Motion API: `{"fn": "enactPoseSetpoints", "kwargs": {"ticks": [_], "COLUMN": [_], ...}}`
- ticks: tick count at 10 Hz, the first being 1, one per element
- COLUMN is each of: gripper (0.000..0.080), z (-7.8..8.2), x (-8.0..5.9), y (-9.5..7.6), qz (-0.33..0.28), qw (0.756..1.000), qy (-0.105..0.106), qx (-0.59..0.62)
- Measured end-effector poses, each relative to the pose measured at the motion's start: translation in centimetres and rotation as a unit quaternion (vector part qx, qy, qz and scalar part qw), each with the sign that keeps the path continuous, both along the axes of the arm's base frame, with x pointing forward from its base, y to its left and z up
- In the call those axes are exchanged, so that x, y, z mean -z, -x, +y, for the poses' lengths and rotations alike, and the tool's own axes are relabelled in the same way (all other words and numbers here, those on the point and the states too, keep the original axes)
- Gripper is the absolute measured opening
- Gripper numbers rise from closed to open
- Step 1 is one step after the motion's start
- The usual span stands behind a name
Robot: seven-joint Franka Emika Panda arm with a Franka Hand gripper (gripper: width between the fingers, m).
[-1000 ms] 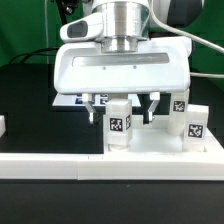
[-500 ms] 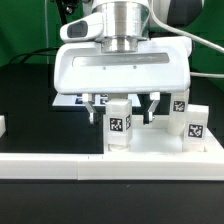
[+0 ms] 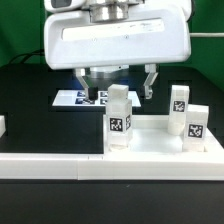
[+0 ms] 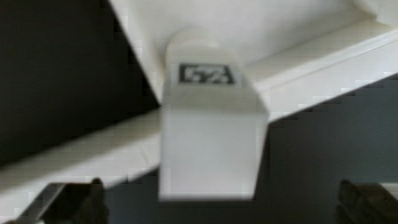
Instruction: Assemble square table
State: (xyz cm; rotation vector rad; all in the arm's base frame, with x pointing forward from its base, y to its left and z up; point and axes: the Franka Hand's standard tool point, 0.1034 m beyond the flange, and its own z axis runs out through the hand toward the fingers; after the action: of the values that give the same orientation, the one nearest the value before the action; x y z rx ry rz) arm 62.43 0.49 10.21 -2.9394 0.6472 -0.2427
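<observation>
The white square slab [image 3: 152, 143] lies flat at the exterior view's right. Four white tagged leg posts stand upright on or at it: one at the front [image 3: 118, 120], one behind it, two further right [image 3: 179, 105] [image 3: 195, 126]. My gripper [image 3: 119, 92] hangs above and behind the front post, jaws wide open and empty. In the wrist view the front post [image 4: 214, 130] with its tag lies between my spread fingertips [image 4: 71, 203], and my gripper [image 4: 221, 203] touches nothing. The slab's edge [image 4: 311, 70] runs beneath it.
A long white rail [image 3: 50, 166] runs along the front of the slab. The marker board [image 3: 75, 99] lies behind, under the gripper. A small white piece [image 3: 2, 126] shows at the exterior view's left edge. The table is black.
The gripper has risen and shifted slightly to the exterior view's left; its fingers, earlier low beside the front leg post, now hang above it. The posts have not moved.
</observation>
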Motion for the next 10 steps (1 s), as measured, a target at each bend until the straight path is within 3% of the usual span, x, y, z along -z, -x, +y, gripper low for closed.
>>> {"fn": "enactPoseSetpoints", "kwargs": {"ticks": [5, 6, 7, 9, 10], "gripper": [0.0648, 0.0648, 0.0648, 0.0648, 0.0516], "z": [0.3, 1.4, 2.5, 2.7, 2.5], "x": [0.8, 1.3, 1.6, 2.0, 2.1], "y": [0.4, -0.2, -2.0, -2.5, -2.4], "qz": [0.012, 0.050, 0.059, 0.058, 0.058], "qw": [1.000, 0.998, 0.997, 0.998, 0.997], "qy": [-0.011, -0.023, -0.028, -0.027, -0.026], "qx": [0.020, 0.025, 0.029, 0.030, 0.031]}}
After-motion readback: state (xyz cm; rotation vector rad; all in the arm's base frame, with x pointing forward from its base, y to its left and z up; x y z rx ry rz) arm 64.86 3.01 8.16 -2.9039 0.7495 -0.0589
